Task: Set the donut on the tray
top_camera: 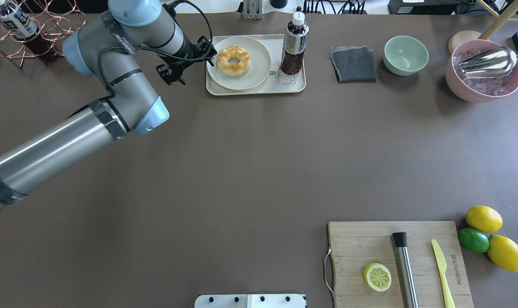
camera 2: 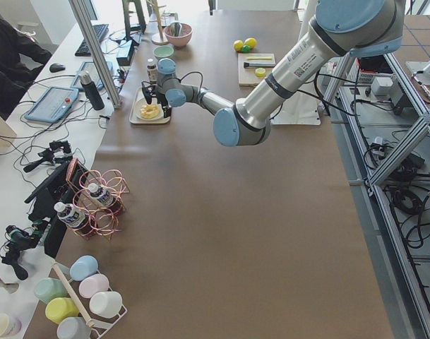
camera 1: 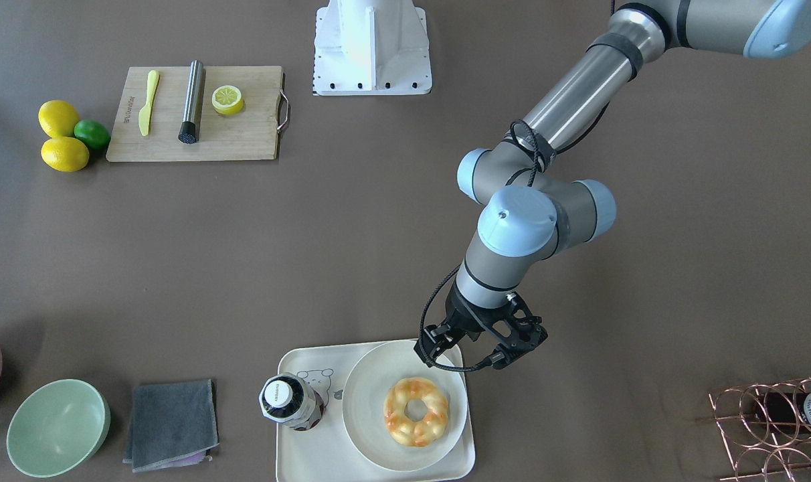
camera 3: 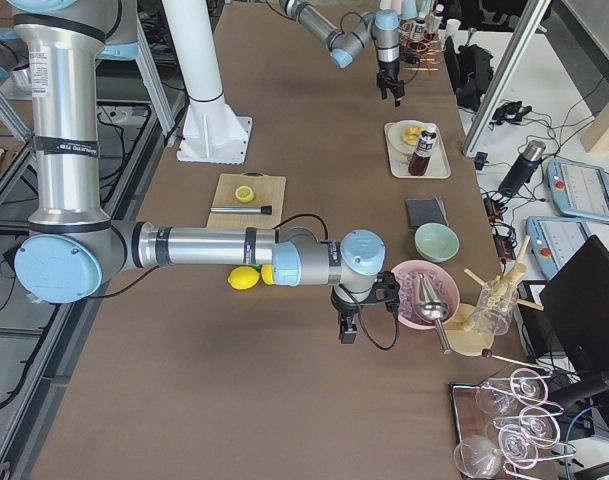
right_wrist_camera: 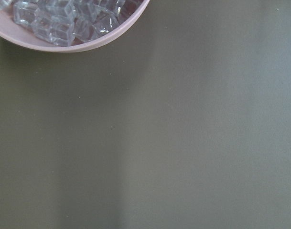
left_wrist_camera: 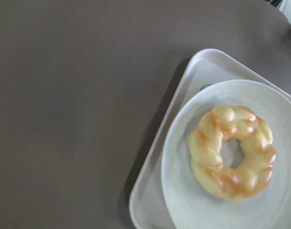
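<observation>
The donut [camera 1: 416, 410] is a braided golden ring with orange patches. It lies on a round white plate [camera 1: 365, 402], and the plate stands on the cream tray [camera 1: 312, 450] with a bear print. My left gripper [camera 1: 476, 358] hovers just beside the tray's edge, open and empty, apart from the donut. In the overhead view the left gripper [top_camera: 188, 62] is left of the donut [top_camera: 233, 60] and the tray [top_camera: 293, 87]. The left wrist view shows the donut [left_wrist_camera: 231, 152] on the plate [left_wrist_camera: 183, 191], with no fingers in it. My right gripper [camera 3: 349, 328] shows only in the exterior right view; it is open.
A dark drink bottle [camera 1: 288, 402] stands on the tray next to the plate. A grey cloth [camera 1: 171, 422] and a green bowl [camera 1: 57, 425] lie beside the tray. A pink bowl of ice [top_camera: 483, 81], a copper wire rack [camera 1: 773, 428] and a cutting board [top_camera: 370, 244] stand further off.
</observation>
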Robot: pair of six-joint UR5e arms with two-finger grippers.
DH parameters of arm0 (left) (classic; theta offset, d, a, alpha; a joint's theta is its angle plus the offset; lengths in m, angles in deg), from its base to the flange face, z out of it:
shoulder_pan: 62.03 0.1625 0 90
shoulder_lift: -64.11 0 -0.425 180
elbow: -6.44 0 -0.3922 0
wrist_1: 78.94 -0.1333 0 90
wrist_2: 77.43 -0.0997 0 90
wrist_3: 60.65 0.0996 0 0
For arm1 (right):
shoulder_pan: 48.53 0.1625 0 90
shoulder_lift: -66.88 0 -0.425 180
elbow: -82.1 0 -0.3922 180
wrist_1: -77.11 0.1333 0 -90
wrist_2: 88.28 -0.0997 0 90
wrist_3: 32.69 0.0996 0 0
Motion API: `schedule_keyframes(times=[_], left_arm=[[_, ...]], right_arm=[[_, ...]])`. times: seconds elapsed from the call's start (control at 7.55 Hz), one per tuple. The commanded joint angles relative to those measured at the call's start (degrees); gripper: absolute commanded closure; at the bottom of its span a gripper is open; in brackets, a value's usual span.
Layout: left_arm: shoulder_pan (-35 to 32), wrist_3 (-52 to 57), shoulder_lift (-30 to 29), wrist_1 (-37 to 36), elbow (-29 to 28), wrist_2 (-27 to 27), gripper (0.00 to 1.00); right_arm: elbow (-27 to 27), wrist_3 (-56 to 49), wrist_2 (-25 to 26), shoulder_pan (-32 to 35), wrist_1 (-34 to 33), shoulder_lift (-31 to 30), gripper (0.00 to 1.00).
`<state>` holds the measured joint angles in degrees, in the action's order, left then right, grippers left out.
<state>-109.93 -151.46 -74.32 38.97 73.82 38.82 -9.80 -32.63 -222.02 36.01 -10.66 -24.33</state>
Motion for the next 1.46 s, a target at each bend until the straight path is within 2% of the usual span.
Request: schedule_keyframes(times=[0.0, 0.13, 0.4, 0.66, 0.93, 1.06, 1.19, 1.33], left_arm=[[-6.39, 13.85, 10.70, -20.95, 23.94, 4.42, 0.02], [-8.59, 23.40, 13.25, -28.10, 30.20, 4.51, 0.02], [-12.64, 35.74, 22.19, -30.36, 36.22, 4.60, 0.02], [-19.21, 53.37, 30.63, -30.45, 36.94, 4.77, 0.02], [-26.59, 67.03, 38.90, -30.45, 36.15, 9.59, 0.02], [-31.07, 75.61, 43.90, -29.93, 36.15, 9.87, 0.02], [-36.68, 83.96, 47.08, -29.75, 35.46, 9.96, 0.02], [-39.79, 85.96, 48.07, -29.92, 34.75, 11.44, 0.02]], right_arm=[[-0.29, 0.29, -0.02, 0.71, 0.06, -0.64, 0.00], [-0.29, 0.47, -0.02, 0.89, 0.06, -0.90, 0.00], [0.14, 0.56, 0.41, 1.07, 0.06, -0.82, 0.00], [0.32, 3.09, 0.59, 1.07, 0.06, -0.90, 0.00], [0.84, 5.57, 1.73, 1.07, 0.32, -0.73, 0.00], [1.11, 5.39, 2.69, 1.07, 0.58, -0.64, 0.00], [1.81, 5.04, 2.70, 1.07, 0.67, -0.38, 0.00], [1.73, 5.04, 2.61, 1.07, 0.76, -0.38, 0.00]])
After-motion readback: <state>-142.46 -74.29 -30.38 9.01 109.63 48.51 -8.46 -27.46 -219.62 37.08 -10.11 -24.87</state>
